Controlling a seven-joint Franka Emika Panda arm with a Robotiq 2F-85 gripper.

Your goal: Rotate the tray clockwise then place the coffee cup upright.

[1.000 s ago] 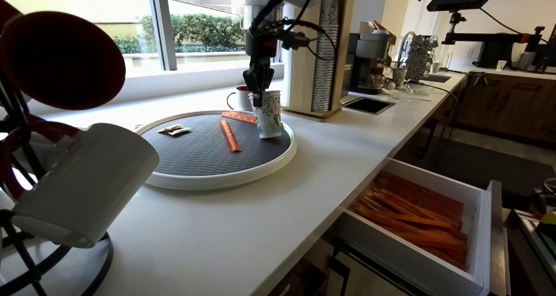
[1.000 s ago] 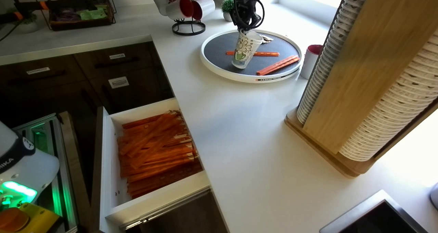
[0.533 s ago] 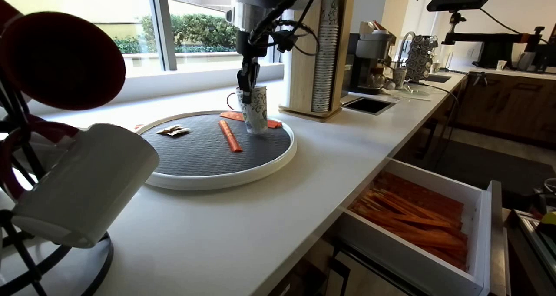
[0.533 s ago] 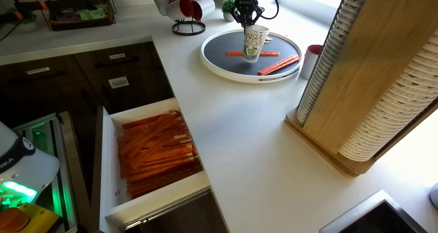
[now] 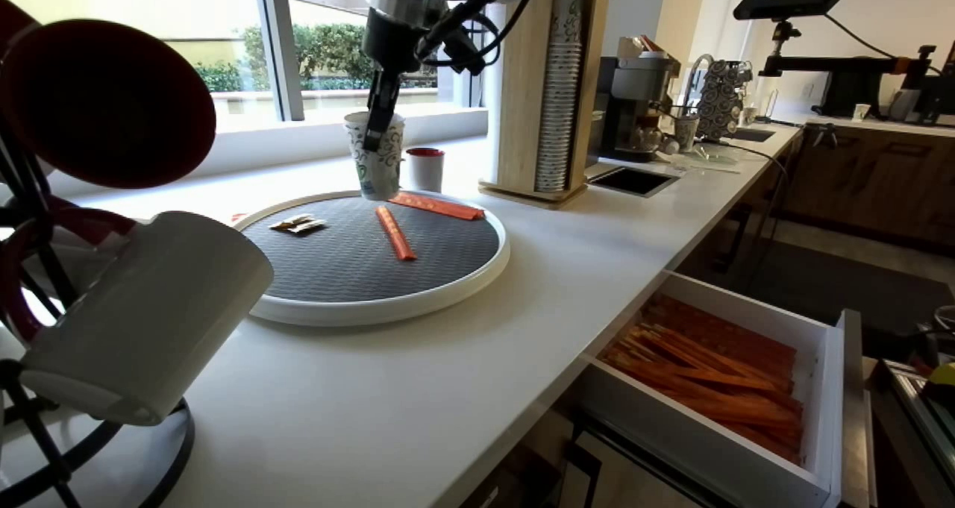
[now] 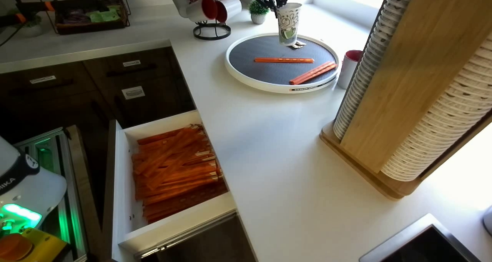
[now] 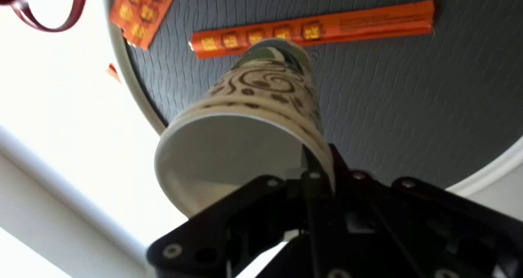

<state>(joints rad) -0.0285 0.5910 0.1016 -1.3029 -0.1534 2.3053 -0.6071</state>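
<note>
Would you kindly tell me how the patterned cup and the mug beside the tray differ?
The cup carries printed swirls; the mug has a plain white body. The cup is white inside, the mug red. The cup hangs from the hand above the tray, while the mug stands on the counter. Both are open at the top.

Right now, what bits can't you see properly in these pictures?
Swirl-patterned white paper cup: its wall hides the inside bottom in both exterior views.
Round dark-grey tray: partly hidden by a hanging white ceramic mug in an exterior view.
Long orange paper wrapper: small print too blurred in the wrist view.
</note>
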